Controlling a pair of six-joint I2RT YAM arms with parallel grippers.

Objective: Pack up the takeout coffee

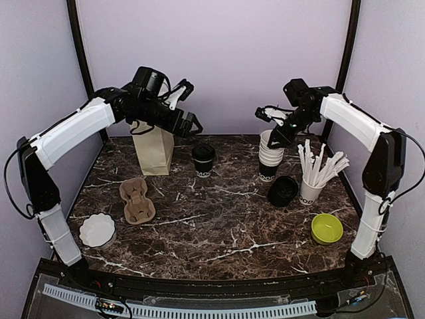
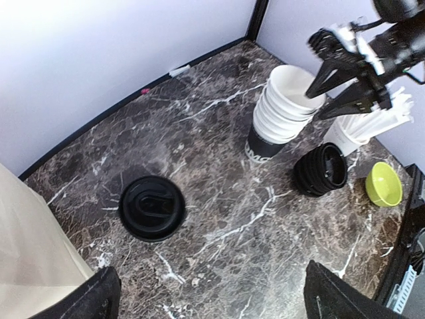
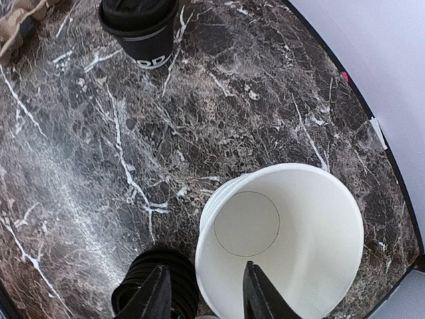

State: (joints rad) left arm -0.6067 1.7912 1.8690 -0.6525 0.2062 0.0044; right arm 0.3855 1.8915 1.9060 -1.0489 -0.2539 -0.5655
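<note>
One lidded coffee cup [image 1: 203, 161], stacked open cups [image 1: 269, 157], cup of sticks [image 1: 309, 192]

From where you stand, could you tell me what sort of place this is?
Probably a mock takeaway-coffee packing station set up in a robot test cell: stacked paper cups, a cardboard cup carrier and a paper bag share one table.

Open tabletop [image 1: 232, 199] between lidded cup [image 1: 203, 159] and stack [image 1: 270, 156]
</note>
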